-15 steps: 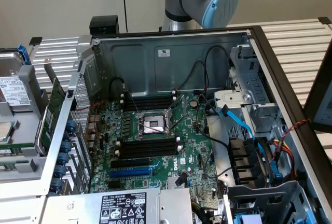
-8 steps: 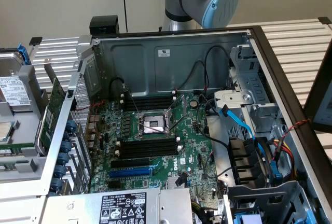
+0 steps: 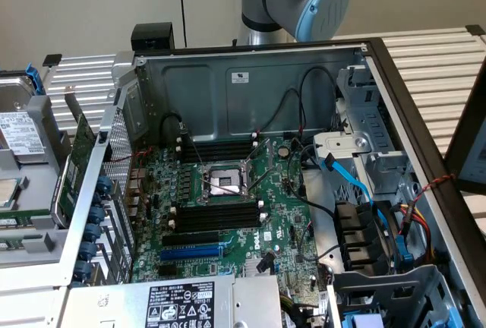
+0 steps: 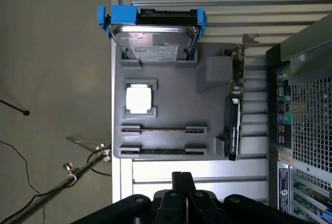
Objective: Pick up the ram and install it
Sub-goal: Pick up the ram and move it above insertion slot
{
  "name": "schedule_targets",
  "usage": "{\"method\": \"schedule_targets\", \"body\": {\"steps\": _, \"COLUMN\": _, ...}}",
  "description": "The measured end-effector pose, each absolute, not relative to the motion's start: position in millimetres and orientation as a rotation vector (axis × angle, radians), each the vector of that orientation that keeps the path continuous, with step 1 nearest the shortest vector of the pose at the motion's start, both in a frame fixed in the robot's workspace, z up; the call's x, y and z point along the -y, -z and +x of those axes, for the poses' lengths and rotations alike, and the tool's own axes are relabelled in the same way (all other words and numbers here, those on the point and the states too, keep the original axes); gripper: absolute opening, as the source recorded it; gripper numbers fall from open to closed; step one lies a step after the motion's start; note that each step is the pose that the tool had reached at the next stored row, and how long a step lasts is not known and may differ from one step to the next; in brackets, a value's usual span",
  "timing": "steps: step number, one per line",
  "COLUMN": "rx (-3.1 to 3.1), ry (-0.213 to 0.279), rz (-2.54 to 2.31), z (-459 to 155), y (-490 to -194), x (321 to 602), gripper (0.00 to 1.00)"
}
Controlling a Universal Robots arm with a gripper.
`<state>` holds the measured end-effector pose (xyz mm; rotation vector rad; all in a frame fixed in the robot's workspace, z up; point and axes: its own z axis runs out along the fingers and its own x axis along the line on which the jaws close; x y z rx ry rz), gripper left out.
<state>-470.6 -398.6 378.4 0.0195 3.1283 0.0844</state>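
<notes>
Two ram sticks stand on edge in the grey parts tray (image 4: pixel 171 79), one (image 4: pixel 163 129) just beyond the other (image 4: pixel 163 151); each shows as a thin dark green strip between grey end clips. My gripper (image 4: pixel 182 181) hovers high above the tray's edge, closest to the nearer stick. Its black fingers are pressed together and hold nothing. The green motherboard (image 3: pixel 228 214) lies in the open computer case, with black memory slots (image 3: pixel 216 150) on one side of the processor socket (image 3: pixel 222 182) and more slots (image 3: pixel 216 216) on the other.
The tray also holds a hard drive in a blue caddy (image 4: pixel 152 40), a processor chip (image 4: pixel 139 99) and an expansion card with a metal bracket (image 4: pixel 234 110). The case wall (image 4: pixel 306 120) stands beside the tray. Cables (image 3: pixel 357 184) cross the case on the exterior view's right.
</notes>
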Motion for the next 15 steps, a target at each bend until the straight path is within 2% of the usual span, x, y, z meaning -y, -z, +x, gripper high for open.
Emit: {"method": "schedule_targets", "body": {"steps": 15, "rx": -3.109, "ry": -0.086, "rz": -0.406, "z": -470.6, "y": -377.5, "x": 398.6, "gripper": 0.11}}
